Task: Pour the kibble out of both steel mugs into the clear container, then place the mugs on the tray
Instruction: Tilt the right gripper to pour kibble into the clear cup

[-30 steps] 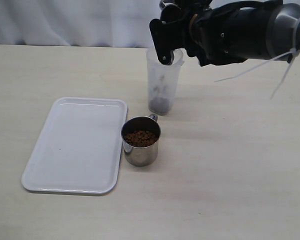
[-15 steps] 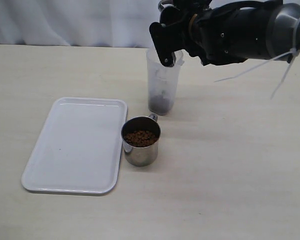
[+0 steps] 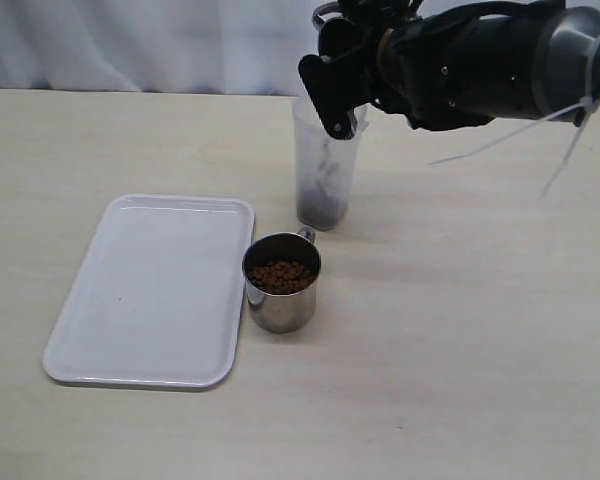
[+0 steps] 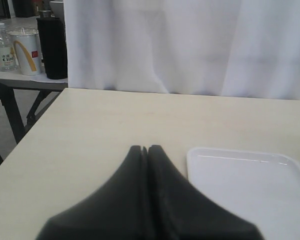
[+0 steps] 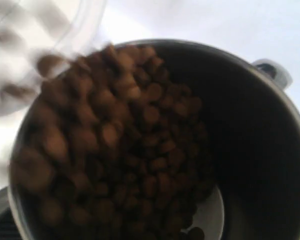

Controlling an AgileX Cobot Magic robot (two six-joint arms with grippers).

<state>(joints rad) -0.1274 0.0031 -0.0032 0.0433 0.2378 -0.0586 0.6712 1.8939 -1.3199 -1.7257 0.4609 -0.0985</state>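
Black right arm over clear container, steel mug tipped

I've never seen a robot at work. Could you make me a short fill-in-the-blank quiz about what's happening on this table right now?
1. The right gripper tips a steel mug so that kibble falls ______ the clear container.
2. The other steel mug stands upright beside the tray, ______ of kibble.
3. The left gripper has its jaws ______ and holds nothing.
4. The tray is ______ in colour.
Missing words: into; full; shut; white.
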